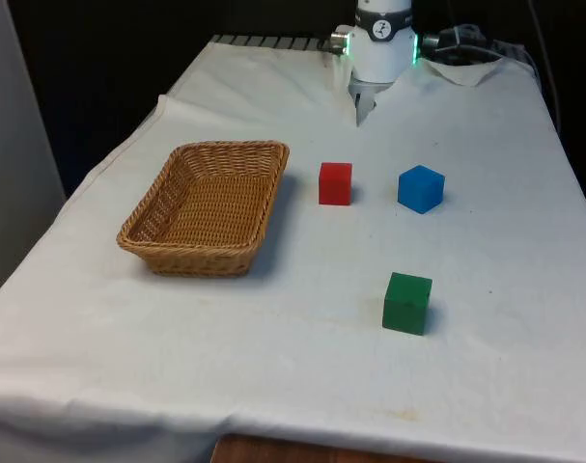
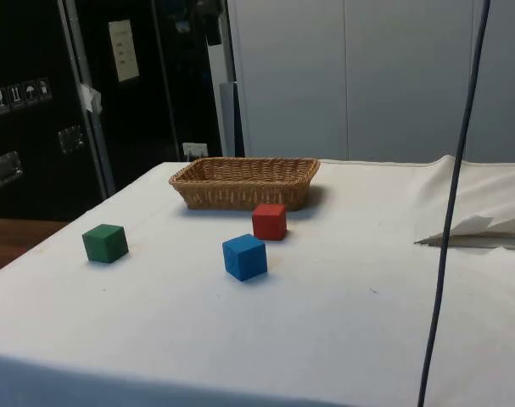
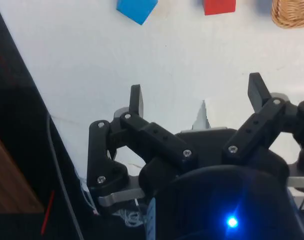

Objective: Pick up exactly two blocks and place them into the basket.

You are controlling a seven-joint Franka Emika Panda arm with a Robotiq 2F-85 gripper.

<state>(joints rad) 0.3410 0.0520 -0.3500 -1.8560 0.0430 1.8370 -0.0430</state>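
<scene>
The tool point(image 3: 196, 95) hangs spread and empty at the desk's point(image 1: 524, 289) far end; red point(image 1: 335, 183), blue point(image 1: 421, 188) and green point(image 1: 407, 303) blocks sit outside the basket point(image 1: 208, 204), unpicked.

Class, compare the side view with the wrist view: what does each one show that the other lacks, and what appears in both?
Side view alone: the green block resting apart from the others, the whole wicker basket, and dark cabinets behind the table. Wrist view alone: a clear look at the pincer, open and holding nothing, above bare white cloth. Shared: the blue block and the red block, both on the cloth outside the basket, plus a part of the basket's rim and the pincer's fingertips.
</scene>
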